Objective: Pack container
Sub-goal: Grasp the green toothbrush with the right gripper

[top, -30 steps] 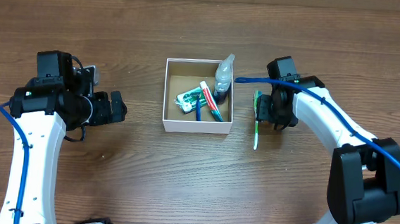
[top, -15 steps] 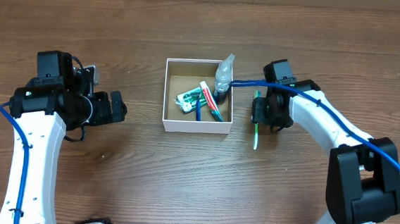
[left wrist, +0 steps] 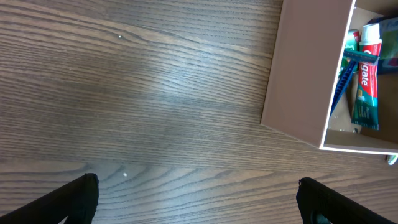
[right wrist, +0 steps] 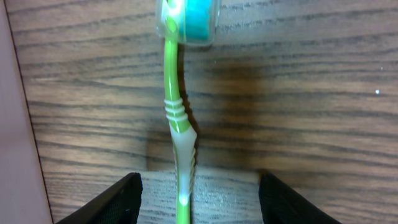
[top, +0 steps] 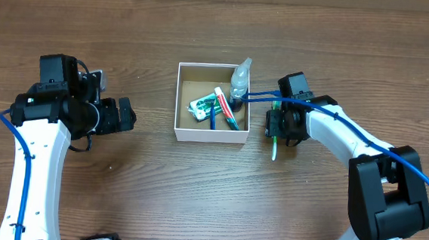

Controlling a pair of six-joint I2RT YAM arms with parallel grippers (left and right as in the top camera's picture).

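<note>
The container [top: 180, 127] is a square white box with a brown inside at the table's middle; it holds a toothpaste tube [top: 227, 108], a blue razor and a green item, and a clear spray bottle [top: 240, 78] leans on its right rim. A green toothbrush [top: 274, 145] lies on the table just right of the box. My right gripper [top: 277, 127] is open right above it; in the right wrist view the toothbrush [right wrist: 177, 118] lies between the spread fingers [right wrist: 198, 199]. My left gripper [top: 126, 115] is open and empty, left of the box [left wrist: 298, 74].
The wooden table [top: 209, 195] stretches around the box. The box's right wall shows at the left edge of the right wrist view [right wrist: 12, 124], close to the toothbrush.
My right gripper has moved left toward the box, staying over the toothbrush. The left arm has not moved.
</note>
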